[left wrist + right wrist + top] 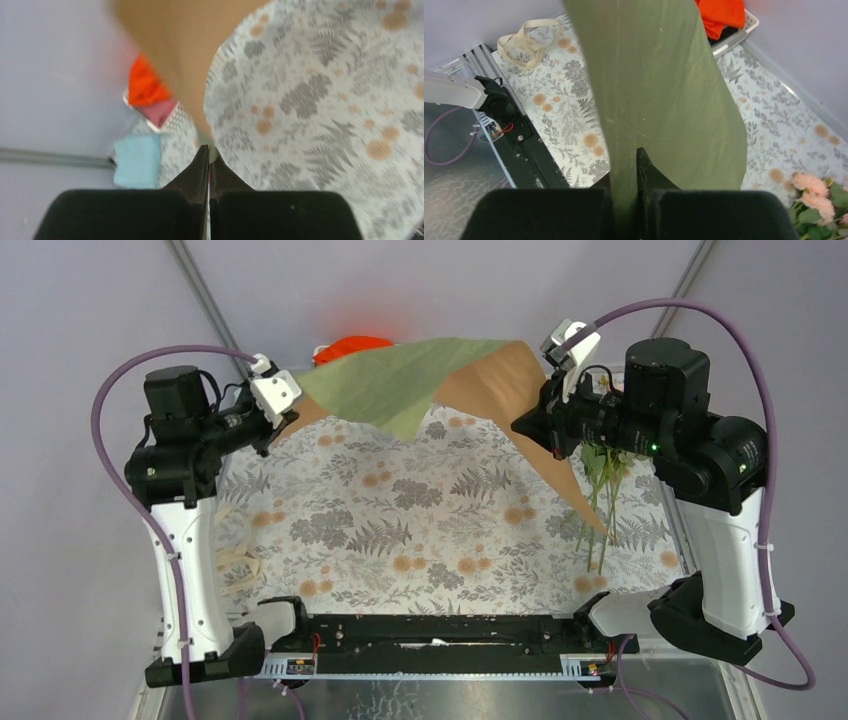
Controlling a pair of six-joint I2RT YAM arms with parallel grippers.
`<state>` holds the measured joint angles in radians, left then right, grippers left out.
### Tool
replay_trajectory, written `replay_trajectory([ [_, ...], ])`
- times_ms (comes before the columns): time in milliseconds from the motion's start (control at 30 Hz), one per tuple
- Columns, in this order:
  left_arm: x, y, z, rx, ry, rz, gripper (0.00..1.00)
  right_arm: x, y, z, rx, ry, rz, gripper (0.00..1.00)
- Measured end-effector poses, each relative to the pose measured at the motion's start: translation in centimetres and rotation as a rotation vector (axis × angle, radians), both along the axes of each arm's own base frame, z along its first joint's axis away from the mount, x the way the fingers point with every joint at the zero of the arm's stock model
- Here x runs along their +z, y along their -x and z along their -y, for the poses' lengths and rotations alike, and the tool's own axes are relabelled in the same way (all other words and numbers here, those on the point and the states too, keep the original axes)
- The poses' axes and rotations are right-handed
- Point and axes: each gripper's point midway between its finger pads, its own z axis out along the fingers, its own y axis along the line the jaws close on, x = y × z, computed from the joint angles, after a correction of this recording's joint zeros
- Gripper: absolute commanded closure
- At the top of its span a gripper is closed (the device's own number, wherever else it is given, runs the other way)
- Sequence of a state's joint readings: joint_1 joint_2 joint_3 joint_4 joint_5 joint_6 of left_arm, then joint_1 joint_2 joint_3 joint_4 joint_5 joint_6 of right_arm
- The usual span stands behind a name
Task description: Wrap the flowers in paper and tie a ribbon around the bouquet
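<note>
The paper (400,390) hangs lifted over the far side of the table, olive green on top and peach (500,390) underneath, stretched between both grippers. My left gripper (290,410) (208,150) is shut on its left corner; the peach paper (175,45) runs down into the fingertips. My right gripper (552,400) (626,155) is shut on the right edge, with the green paper (659,85) passing between its fingers. The flowers (605,475) (819,192) lie on the table at the right, partly under the paper. The ribbon (235,550) (526,35) lies loosely looped at the left edge.
A floral tablecloth (420,520) covers the table. An orange cloth (350,345) (145,85) (721,15) sits in a basket at the far edge, with a light-blue folded cloth (136,160) beside it. A black rail (430,630) runs along the near edge.
</note>
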<state>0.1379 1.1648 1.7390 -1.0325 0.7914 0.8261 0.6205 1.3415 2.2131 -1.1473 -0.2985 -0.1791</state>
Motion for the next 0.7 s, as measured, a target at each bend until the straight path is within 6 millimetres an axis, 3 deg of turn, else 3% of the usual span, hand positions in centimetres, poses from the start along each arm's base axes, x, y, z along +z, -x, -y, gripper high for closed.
replay_trajectory([
  [67,-1.4,2.4,-0.4,0.037,-0.026,-0.073,1.00,-0.3,0.4,0.4,-0.023,-0.008,-0.034,1.00],
  [167,-1.8,4.8,-0.6,0.063,-0.040,-0.130,1.00,-0.4,1.1,1.3,-0.082,-0.028,-0.083,1.00],
  [467,3.5,9.7,-0.5,0.111,-0.054,-0.006,1.00,-0.2,2.9,3.1,-0.183,-0.094,-0.156,1.00],
  [567,3.7,10.0,-0.4,0.116,-0.041,-0.010,1.00,-0.3,2.2,3.6,-0.232,-0.092,-0.157,1.00],
  [700,2.5,8.3,-0.6,0.124,-0.018,-0.090,1.00,-1.0,0.1,4.5,-0.350,-0.062,-0.152,1.00],
])
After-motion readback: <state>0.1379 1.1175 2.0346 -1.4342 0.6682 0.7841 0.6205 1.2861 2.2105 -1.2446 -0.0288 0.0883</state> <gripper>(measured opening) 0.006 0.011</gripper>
